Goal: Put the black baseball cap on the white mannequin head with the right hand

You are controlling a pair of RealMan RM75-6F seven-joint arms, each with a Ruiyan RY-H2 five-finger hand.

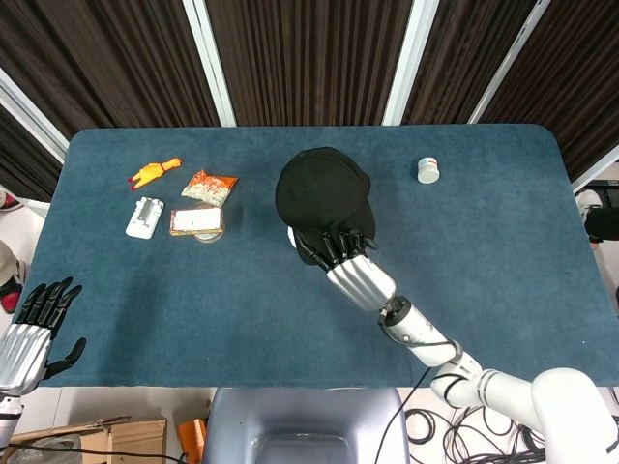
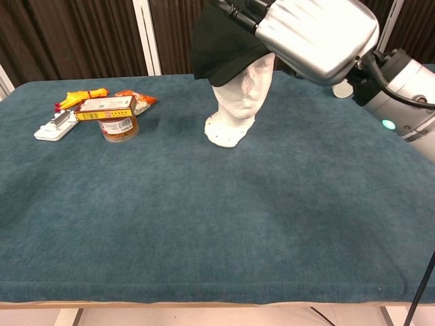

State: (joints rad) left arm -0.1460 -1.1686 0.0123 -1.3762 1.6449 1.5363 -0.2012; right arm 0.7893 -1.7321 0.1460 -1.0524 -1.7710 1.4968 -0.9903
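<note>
The black baseball cap (image 1: 321, 193) (image 2: 221, 47) sits over the top of the white mannequin head (image 2: 236, 102), which stands mid-table; its brim covers the forehead and eyes. Only a sliver of the head's base (image 1: 293, 235) shows from above. My right hand (image 1: 350, 263) (image 2: 309, 37) holds the cap at its near edge, dark fingers (image 1: 334, 245) on the brim. My left hand (image 1: 29, 333) hangs open off the table's near left corner, holding nothing.
On the blue table (image 1: 193, 300), at the far left, lie a yellow rubber chicken (image 1: 153, 172), a snack packet (image 1: 209, 185), a white device (image 1: 144, 217) and a box on a jar (image 1: 196, 222). A small white jar (image 1: 427, 170) lies on its side far right.
</note>
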